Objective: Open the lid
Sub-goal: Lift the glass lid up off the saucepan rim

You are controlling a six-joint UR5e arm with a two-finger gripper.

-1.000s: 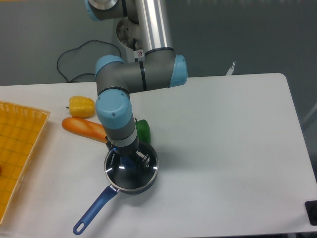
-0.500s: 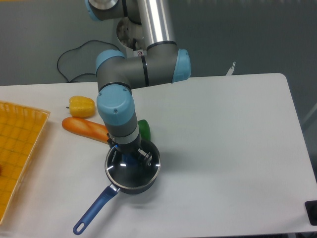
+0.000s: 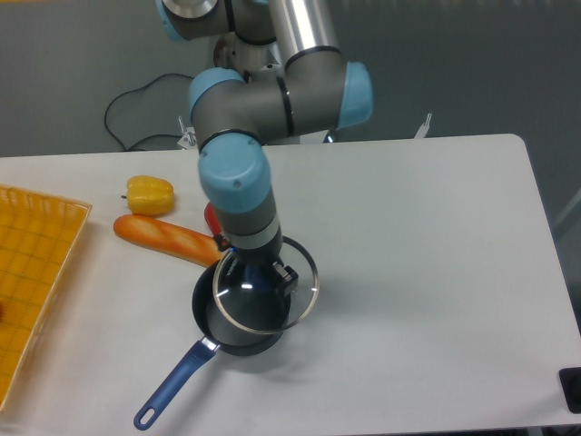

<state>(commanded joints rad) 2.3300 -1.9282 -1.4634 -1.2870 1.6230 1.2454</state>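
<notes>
Already the lid (image 3: 266,291) hangs clear of the saucepan (image 3: 218,327), and that gap is what the next move turns on. From the single fixed camera, the glass disc with its thin silver rim sits up and to the right of the pan's mouth, overlapping most of it; only the upper-right part of the rim reaches past the pan. It looks roughly level, perhaps slightly tilted, though the glass makes that hard to judge.

The gripper (image 3: 257,277) comes straight down onto the disc's centre, its fingers drawn narrow around the centre knob; the knob itself is mostly hidden by them, so the grasp is inferred from the lid being carried. The pan's long blue handle (image 3: 168,392) runs down and to the left, away from the lid, so travel to the right meets nothing.

Behind the arm lie a baguette-like orange-brown loaf (image 3: 168,238), a yellow pepper (image 3: 149,194) and a sliver of something red (image 3: 211,218); open table to the right seems the safer place to set down.
</notes>
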